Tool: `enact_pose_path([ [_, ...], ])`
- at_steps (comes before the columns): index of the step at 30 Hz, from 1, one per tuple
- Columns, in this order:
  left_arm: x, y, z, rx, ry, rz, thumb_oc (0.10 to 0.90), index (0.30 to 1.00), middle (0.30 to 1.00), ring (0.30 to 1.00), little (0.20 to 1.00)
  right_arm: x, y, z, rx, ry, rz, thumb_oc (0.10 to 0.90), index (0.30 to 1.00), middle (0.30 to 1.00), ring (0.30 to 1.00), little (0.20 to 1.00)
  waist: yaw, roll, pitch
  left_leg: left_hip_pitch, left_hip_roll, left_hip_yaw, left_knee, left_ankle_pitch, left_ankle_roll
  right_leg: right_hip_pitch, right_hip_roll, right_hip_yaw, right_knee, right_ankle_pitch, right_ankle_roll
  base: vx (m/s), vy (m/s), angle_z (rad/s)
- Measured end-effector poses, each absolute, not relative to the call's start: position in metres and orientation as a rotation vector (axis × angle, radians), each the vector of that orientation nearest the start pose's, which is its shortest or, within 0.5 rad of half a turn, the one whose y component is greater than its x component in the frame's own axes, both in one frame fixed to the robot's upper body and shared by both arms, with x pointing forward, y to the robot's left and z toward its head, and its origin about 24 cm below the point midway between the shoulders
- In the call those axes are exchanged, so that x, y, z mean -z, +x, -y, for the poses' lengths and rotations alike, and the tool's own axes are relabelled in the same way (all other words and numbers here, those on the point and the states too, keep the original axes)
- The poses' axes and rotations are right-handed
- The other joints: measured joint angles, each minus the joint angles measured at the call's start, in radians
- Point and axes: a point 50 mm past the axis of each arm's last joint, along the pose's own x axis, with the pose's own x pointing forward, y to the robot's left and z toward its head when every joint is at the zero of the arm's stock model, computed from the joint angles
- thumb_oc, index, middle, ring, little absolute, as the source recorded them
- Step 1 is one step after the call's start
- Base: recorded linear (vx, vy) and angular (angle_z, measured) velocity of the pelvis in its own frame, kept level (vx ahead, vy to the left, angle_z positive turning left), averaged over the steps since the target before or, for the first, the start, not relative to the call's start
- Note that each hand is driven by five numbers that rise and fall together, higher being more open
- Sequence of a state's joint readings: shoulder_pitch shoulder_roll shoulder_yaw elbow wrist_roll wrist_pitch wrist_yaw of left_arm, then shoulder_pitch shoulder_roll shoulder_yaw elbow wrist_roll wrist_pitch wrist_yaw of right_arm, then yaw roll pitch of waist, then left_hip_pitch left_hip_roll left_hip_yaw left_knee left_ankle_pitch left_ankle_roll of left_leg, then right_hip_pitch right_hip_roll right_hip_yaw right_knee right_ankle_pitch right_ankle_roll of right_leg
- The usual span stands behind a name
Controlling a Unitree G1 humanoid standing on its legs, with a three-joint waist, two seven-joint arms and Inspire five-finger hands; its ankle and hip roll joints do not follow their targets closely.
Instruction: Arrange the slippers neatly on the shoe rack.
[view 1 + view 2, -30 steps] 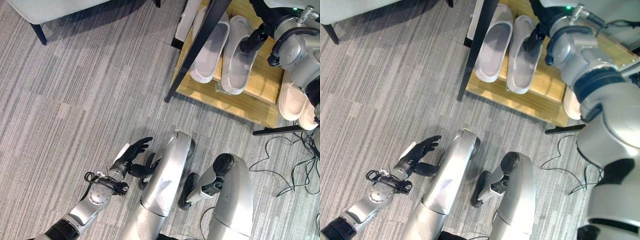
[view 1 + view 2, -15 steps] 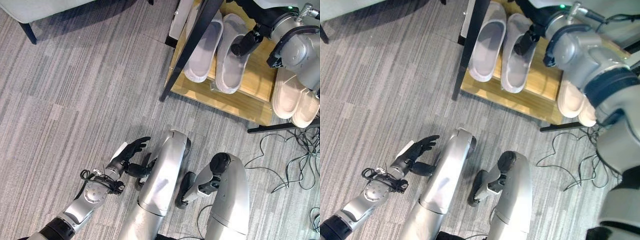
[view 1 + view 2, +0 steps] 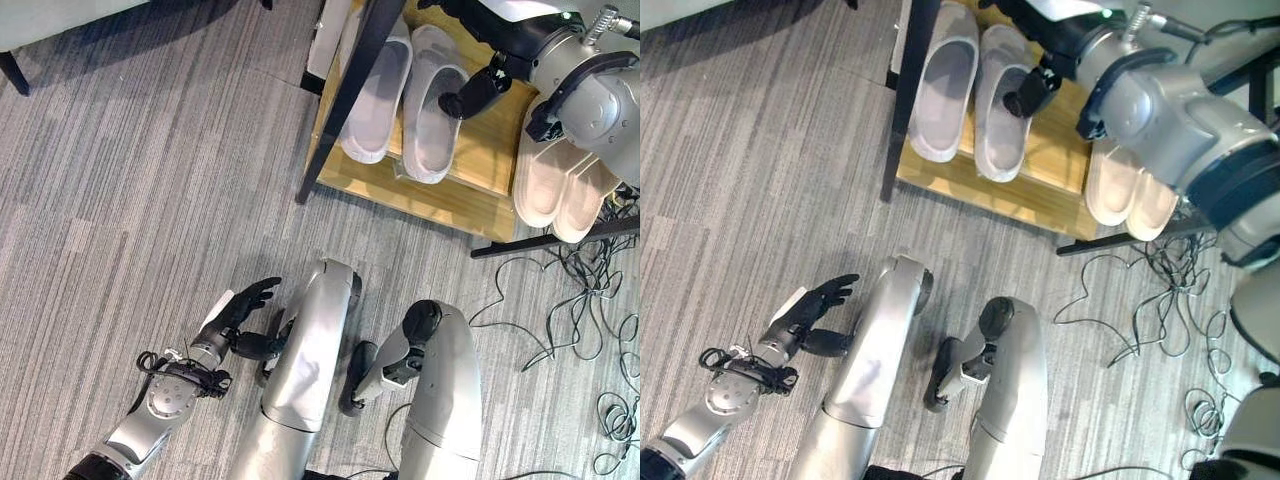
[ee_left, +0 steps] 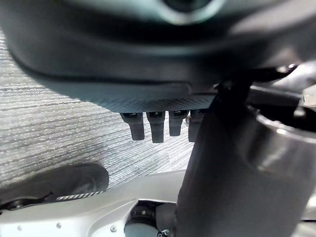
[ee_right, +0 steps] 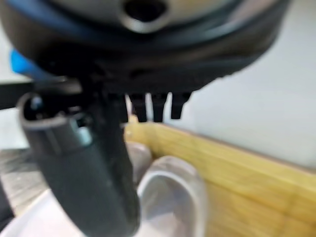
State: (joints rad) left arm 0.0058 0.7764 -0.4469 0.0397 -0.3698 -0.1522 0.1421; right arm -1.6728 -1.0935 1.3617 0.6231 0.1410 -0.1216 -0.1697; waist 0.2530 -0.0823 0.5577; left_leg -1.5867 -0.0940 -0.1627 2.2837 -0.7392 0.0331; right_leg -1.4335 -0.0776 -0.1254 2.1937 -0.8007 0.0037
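Two grey slippers, one [image 3: 375,90] beside the other [image 3: 428,125], lie side by side on the wooden shelf [image 3: 440,195] of the shoe rack. My right hand [image 3: 470,95] is open, its fingers at the inner edge of the right grey slipper [image 5: 173,197]. A pair of beige slippers [image 3: 548,180] lies at the rack's right end. My left hand [image 3: 243,305] hangs open low over the carpet, holding nothing, with its fingers [image 4: 158,126] straight.
A black slanted post [image 3: 340,110] of the rack crosses in front of the left grey slipper. A pale piece of furniture with a dark leg [image 3: 12,72] stands at the far left. Grey carpet [image 3: 150,200] spreads before the rack.
The camera has moved, so the rack sits further left in view. My right hand stays by the right grey slipper. The left hand keeps its pose.
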Motion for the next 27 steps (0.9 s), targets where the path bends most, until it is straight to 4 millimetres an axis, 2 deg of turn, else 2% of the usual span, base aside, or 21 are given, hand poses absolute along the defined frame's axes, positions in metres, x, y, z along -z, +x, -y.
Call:
enact_pose_path([
  [5,-0.029,0.229,-0.211,0.208,0.342,-0.117,0.800,0.900,0.900,0.900,0.900,-0.339,0.368,0.236,0.197,-1.264,0.572,0.800,0.900,0.900,0.900,0.900,-0.008,0.006,0.001,0.003,0.007,0.015,-0.006,-0.002,0.001,-0.004,0.001,0.013,0.004,0.000,0.000,0.00,-0.001,-0.01],
  [10,-0.025,0.226,-0.209,0.182,0.313,-0.124,0.800,0.900,0.900,0.900,0.900,-0.313,0.366,0.259,0.284,-1.154,0.529,0.800,0.900,0.900,0.900,0.900,-0.014,0.018,0.001,0.004,0.008,0.024,-0.011,-0.002,0.000,-0.010,0.002,0.023,0.009,-0.002,-0.004,0.00,0.000,0.00],
  [17,-0.023,0.225,-0.207,0.165,0.292,-0.124,0.800,0.900,0.900,0.900,0.900,-0.297,0.358,0.275,0.361,-1.049,0.529,0.800,0.900,0.900,0.900,0.900,-0.026,0.026,0.001,0.006,0.009,0.028,-0.019,-0.004,-0.006,-0.016,0.001,0.026,0.011,-0.008,-0.017,0.00,0.000,0.00],
  [20,-0.021,0.224,-0.206,0.158,0.293,-0.125,0.800,0.900,0.900,0.900,0.900,-0.289,0.353,0.288,0.432,-0.988,0.521,0.800,0.900,0.900,0.900,0.900,-0.027,0.028,0.002,0.008,0.014,0.048,-0.020,-0.004,-0.006,-0.028,0.002,0.046,0.021,-0.008,-0.017,0.00,0.000,0.00],
  [24,-0.019,0.224,-0.208,0.150,0.297,-0.136,0.800,0.900,0.900,0.900,0.900,-0.274,0.358,0.283,0.448,-0.807,0.513,0.800,0.900,0.900,0.900,0.900,-0.031,0.033,0.001,0.017,0.025,0.048,-0.019,-0.006,-0.008,-0.027,0.007,0.045,0.023,-0.004,-0.024,-0.01,0.005,-0.07],
  [27,-0.019,0.225,-0.205,0.151,0.298,-0.135,0.800,0.900,0.900,0.900,0.900,-0.265,0.364,0.272,0.413,-0.664,0.505,0.800,0.900,0.900,0.900,0.900,-0.031,0.049,0.002,0.022,0.028,0.047,-0.018,-0.008,-0.012,-0.027,0.011,0.045,0.024,-0.002,-0.028,-0.01,0.009,-0.05],
])
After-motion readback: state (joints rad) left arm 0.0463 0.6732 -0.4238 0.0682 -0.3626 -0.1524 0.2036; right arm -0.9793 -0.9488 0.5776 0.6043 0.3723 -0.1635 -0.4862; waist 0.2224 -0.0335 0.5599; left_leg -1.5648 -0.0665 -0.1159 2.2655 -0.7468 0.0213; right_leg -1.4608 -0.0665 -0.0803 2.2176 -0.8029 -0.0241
